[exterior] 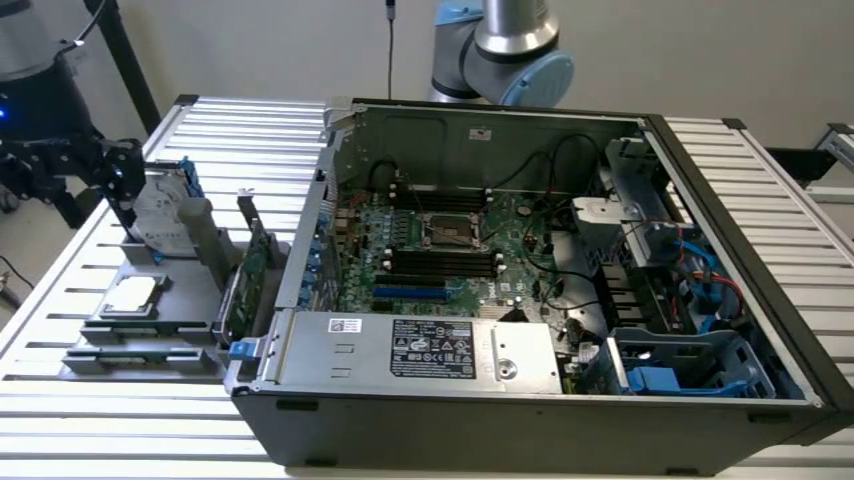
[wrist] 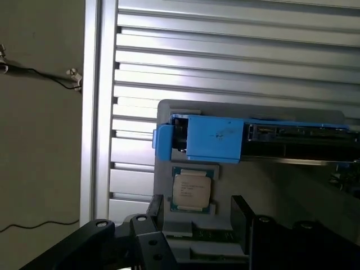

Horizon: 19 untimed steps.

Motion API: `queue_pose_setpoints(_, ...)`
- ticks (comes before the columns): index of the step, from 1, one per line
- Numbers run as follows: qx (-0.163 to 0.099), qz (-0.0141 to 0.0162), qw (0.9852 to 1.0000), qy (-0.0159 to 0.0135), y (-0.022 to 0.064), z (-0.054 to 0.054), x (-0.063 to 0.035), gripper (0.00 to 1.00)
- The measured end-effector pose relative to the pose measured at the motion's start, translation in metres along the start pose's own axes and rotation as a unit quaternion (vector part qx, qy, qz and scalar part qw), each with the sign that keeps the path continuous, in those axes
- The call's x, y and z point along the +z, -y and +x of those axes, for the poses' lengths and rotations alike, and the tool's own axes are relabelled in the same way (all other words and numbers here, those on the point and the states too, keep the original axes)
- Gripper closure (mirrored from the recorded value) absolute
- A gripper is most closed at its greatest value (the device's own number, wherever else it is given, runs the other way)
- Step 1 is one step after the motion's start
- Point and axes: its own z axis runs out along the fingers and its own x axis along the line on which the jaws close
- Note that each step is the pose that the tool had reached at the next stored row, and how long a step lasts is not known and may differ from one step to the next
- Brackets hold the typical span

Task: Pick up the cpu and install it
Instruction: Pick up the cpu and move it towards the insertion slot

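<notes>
The cpu (exterior: 134, 295) is a small square chip with a dull silver top, lying flat in a grey holder (exterior: 147, 325) on the exterior view's left, outside the computer case. In the wrist view the cpu (wrist: 191, 191) lies below and between my two black fingers (wrist: 243, 216). My gripper (wrist: 199, 216) is open and holds nothing. From the exterior view, my gripper (exterior: 110, 165) hangs above the holder's far end, apart from the chip. The empty socket (exterior: 447, 232) sits in the middle of the motherboard inside the open case.
A silver hard drive with blue rails (exterior: 160, 210) stands upright in the holder just beyond the cpu, and its blue rail (wrist: 214, 138) is close ahead of my fingers. A green circuit card (exterior: 247, 275) stands beside the case wall (exterior: 320, 200). The slatted table (exterior: 80, 420) surrounds everything.
</notes>
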Motion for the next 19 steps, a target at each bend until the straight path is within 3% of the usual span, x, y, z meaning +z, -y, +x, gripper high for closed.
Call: queue_pose_setpoints(19, 0.0, -0.0003, 1.0, -0.0001, 0.0175, 0.001, 0.0356, 0.4)
